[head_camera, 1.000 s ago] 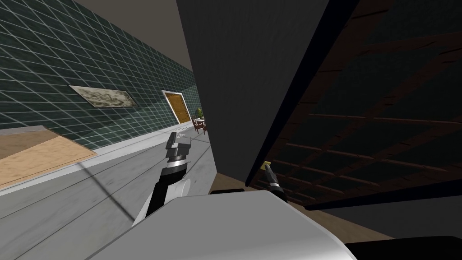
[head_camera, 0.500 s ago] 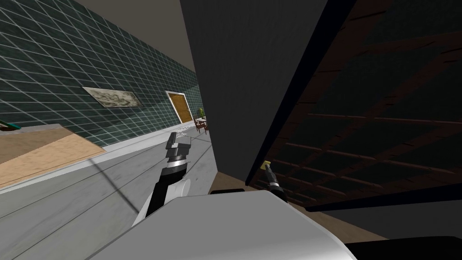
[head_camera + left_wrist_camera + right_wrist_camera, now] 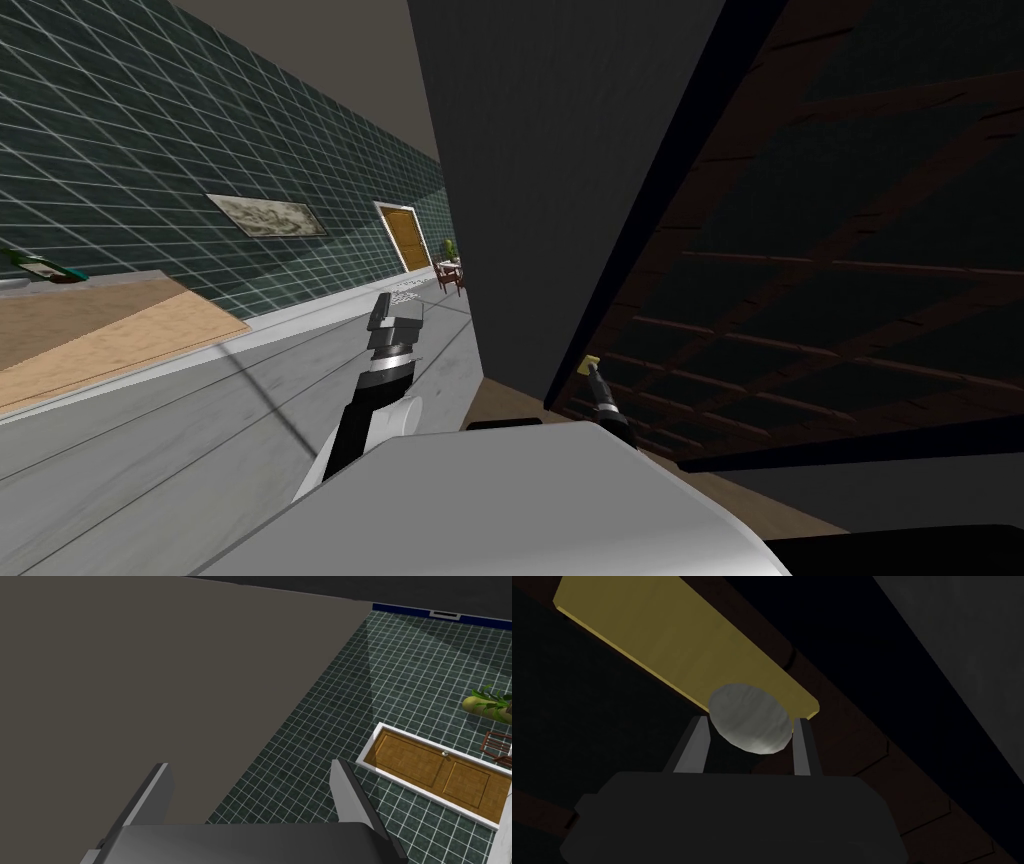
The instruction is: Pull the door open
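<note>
The dark brown panelled door (image 3: pixel 850 250) fills the right of the head view, its dark edge slanting beside a dark grey wall slab (image 3: pixel 560 150). A grey round knob (image 3: pixel 749 718) sits on a yellow plate (image 3: pixel 662 641). My right gripper (image 3: pixel 750 720) is shut on the knob, one finger pressing each side. In the head view the right gripper (image 3: pixel 594 368) meets the yellow plate (image 3: pixel 592 362) at the door's lower edge. My left gripper (image 3: pixel 397 318) is raised over the floor to the left of the door, and the left gripper (image 3: pixel 250 764) is open and holds nothing.
A wooden counter (image 3: pixel 90 330) with a green bottle (image 3: pixel 40 265) stands at the left against the dark green tiled wall (image 3: pixel 150 130). Grey floor (image 3: pixel 200 420) runs ahead to a far brown door (image 3: pixel 405 238), chairs and a plant (image 3: pixel 450 272).
My head view has swung: the tiled wall, its picture and the counter slid to the right, and the green bottle came into view. Both arms keep their pose; the right gripper stays on the knob.
</note>
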You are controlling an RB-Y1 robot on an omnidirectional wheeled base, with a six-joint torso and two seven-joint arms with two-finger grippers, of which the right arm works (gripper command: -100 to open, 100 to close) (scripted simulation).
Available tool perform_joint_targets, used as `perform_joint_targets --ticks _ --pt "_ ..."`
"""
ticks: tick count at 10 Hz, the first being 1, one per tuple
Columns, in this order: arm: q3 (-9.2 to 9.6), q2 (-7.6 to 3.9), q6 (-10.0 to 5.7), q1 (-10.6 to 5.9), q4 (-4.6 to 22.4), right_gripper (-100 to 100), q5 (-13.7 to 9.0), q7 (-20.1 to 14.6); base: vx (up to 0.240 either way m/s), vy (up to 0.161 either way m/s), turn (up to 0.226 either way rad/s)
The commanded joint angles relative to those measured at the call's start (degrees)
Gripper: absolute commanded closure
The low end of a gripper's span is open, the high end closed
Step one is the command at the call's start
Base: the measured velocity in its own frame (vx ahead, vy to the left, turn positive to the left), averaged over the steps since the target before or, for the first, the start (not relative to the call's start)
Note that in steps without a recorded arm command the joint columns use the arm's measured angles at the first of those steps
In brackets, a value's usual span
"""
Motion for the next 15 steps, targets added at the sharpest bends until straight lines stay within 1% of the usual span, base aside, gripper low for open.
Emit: perform_joint_targets --ticks 1,2,3,4,6,10,11,13,14,15 --pt "-0.14 -0.08 0.01 -0.06 0.2 100 -0.4 -2.3 -0.042 -0.011 0.029" --pt "-0.08 -0.05 0.06 -0.20 0.3 100 -0.8 -4.2 -0.044 -0.013 0.037" --pt "-0.08 -0.05 0.06 -0.20 0.3 100 -0.8 -4.7 -0.039 -0.013 0.015" --pt "-0.03 -0.20 -0.68 0.16 0.5 -100 -0.4 -2.4 -0.013 0.013 -0.026" --pt "-0.10 -0.49 -1.40 0.68 0.8 -100 -0.2 -0.3 0.008 0.042 -0.022" --pt "-0.30 -1.32 -3.45 2.18 1.6 -100 0.6 5.9 0.010 0.046 -0.027" --pt "-0.30 -1.32 -3.45 2.18 1.6 -100 0.6 6.3 0.004 0.035 -0.012" --pt "-0.42 -1.81 -4.66 3.07 2.1 -100 1.0 10.0 0.004 0.031 -0.029" --pt "-0.42 -1.81 -4.66 3.07 2.1 -100 1.0 10.7 0.002 0.031 -0.015" --pt "-0.49 -2.06 -5.28 3.53 2.4 -100 1.2 12.8 0.004 0.036 -0.017"
